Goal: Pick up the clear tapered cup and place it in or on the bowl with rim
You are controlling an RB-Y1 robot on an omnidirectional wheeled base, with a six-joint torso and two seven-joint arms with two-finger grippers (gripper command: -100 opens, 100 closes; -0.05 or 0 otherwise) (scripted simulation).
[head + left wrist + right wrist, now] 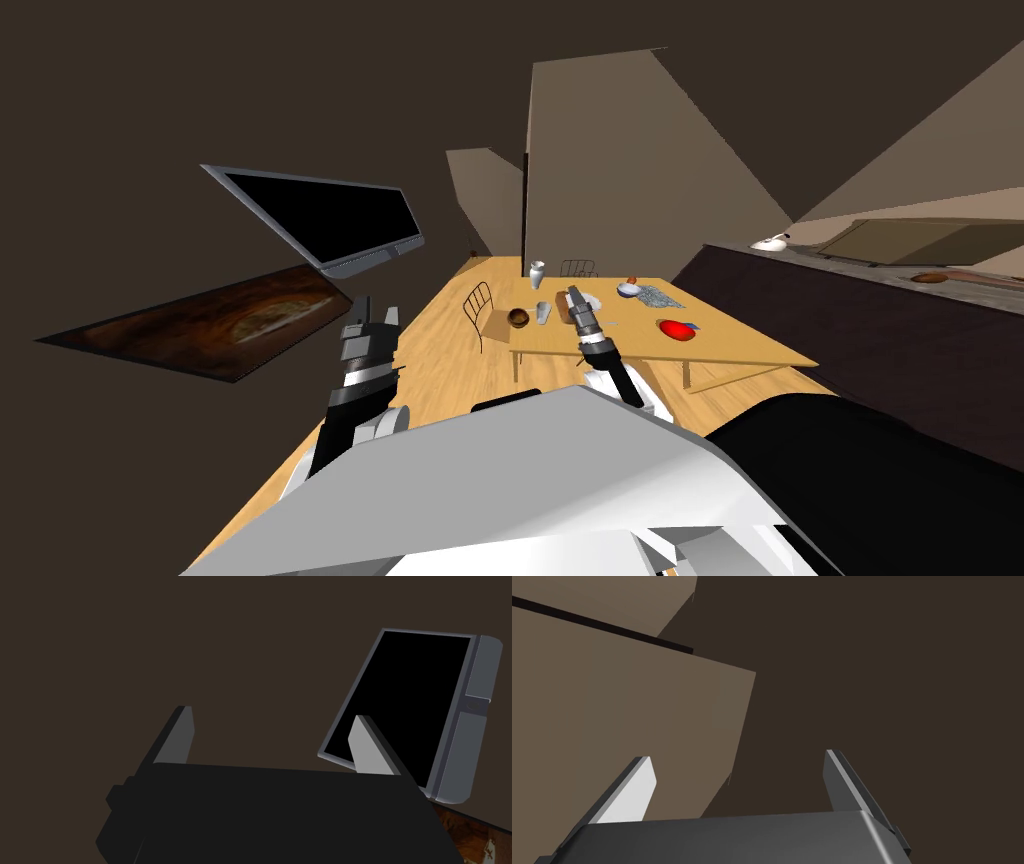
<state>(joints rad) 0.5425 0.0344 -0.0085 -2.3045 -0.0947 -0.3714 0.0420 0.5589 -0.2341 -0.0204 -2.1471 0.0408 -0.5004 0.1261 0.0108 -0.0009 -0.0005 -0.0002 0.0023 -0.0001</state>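
While left gripper (272, 713) and right gripper (737, 756) fingers stand spread, clear cup (543, 312) just beside brown bowl (518, 318), both on table (740, 345)

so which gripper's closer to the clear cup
Right. The right gripper is raised short of the table, but nearer the clear cup; the left gripper is off the table, over the wooden floor.

We are in a home's dining room: a wooden table (740, 345) at one o'clock, a wire chair (479, 305) beside it at twelve, a flat screen (330, 215) at ten, a white teapot (770, 242) at two.
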